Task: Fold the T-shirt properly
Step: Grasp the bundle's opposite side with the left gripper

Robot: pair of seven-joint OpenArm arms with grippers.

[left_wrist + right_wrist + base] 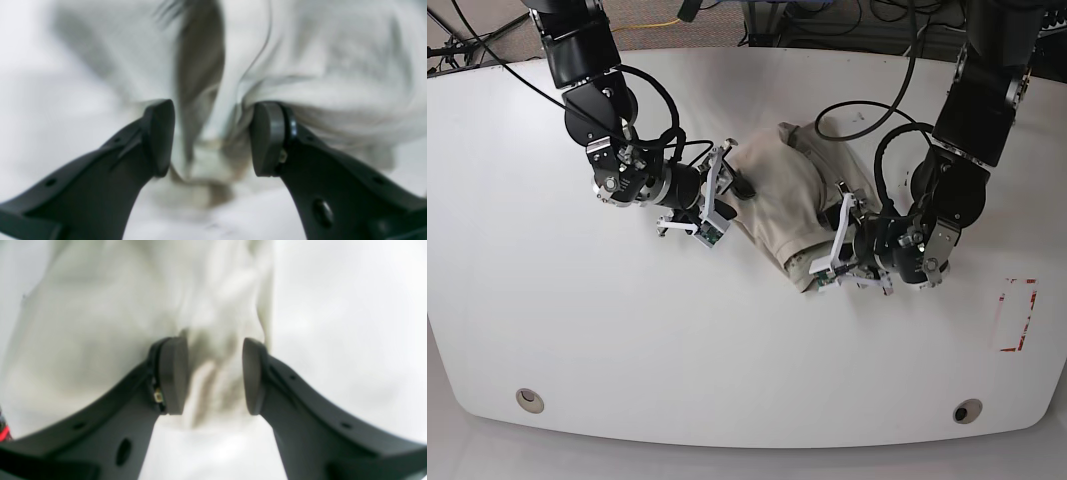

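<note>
Left gripper point(213, 138): jaws part-spread w/ a bunched fold of the T-shirt point(792, 195) between them; pad contact on both sides unclear (blur). Right gripper point(215, 376): jaws likewise part-spread astride a gathered ridge of T-shirt; grip uncertain. T-shirt lies crumpled near worktop point(627, 330) centre, w/ one gripper at each of its opposite edges. Red-outlined marker point(1015, 313) sits well apart from T-shirt, by worktop edge.

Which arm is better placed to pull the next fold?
Probably either, marginally left. Both hands sit at opposite edges of the bunched shirt with cloth between their fingers. The left hand is at the lower corner; the right hand is at the opposite edge.
</note>
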